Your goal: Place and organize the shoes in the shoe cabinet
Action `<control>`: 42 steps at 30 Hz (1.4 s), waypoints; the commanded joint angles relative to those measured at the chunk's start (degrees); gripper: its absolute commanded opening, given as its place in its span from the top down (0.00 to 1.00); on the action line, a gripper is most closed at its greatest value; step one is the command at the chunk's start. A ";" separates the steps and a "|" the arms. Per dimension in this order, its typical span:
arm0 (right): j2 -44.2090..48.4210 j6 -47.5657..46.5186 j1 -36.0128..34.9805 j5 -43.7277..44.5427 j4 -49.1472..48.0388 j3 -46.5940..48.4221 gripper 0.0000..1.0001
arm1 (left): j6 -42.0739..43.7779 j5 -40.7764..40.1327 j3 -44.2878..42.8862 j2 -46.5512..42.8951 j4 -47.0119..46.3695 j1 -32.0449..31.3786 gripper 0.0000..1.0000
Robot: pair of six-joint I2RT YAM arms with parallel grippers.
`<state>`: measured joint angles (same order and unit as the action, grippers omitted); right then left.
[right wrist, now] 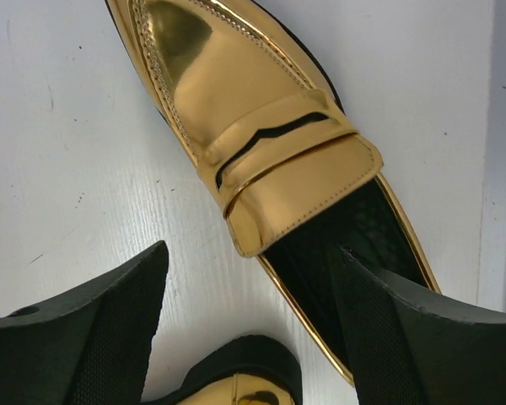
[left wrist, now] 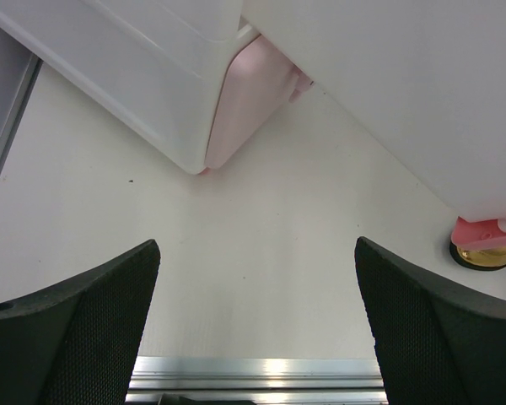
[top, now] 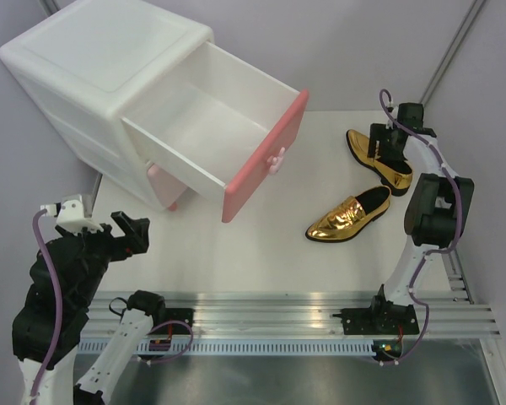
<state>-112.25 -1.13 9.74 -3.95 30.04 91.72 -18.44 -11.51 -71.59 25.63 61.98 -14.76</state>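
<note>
Between the right gripper's (right wrist: 253,253) spread, unclenched fingers (right wrist: 93,337), a gold loafer (right wrist: 261,126) is lying on the table (right wrist: 59,169), one fingertip hovering over its dark opening. Ahead of the left gripper's (left wrist: 257,243) parted, empty fingers (left wrist: 76,337), the shoe cabinet (left wrist: 135,67) is standing, its upper drawer (top: 266,160) hanging open.
</note>
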 commanded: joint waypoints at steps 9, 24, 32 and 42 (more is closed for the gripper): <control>-0.61 -4.41 0.02 -1.69 -2.87 -9.44 0.40 | 4.11 -1.76 -0.22 0.21 -2.21 -0.18 0.00; 1.40 -6.08 0.02 3.59 -5.95 -8.14 0.98 | 5.08 -2.38 0.32 0.65 -3.62 -0.18 0.00; 6.86 -5.38 -0.07 3.59 -7.80 -2.96 0.99 | 4.81 -2.64 -0.13 1.44 -3.70 -0.18 0.00; 16.17 -2.74 -0.95 5.00 -8.86 2.32 0.99 | 4.46 -2.56 -0.65 2.23 -3.88 -0.18 0.00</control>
<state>-103.15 -5.21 9.47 -0.10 26.20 89.01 -15.31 -13.37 -70.54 26.89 60.10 -14.76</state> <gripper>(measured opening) 0.036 0.994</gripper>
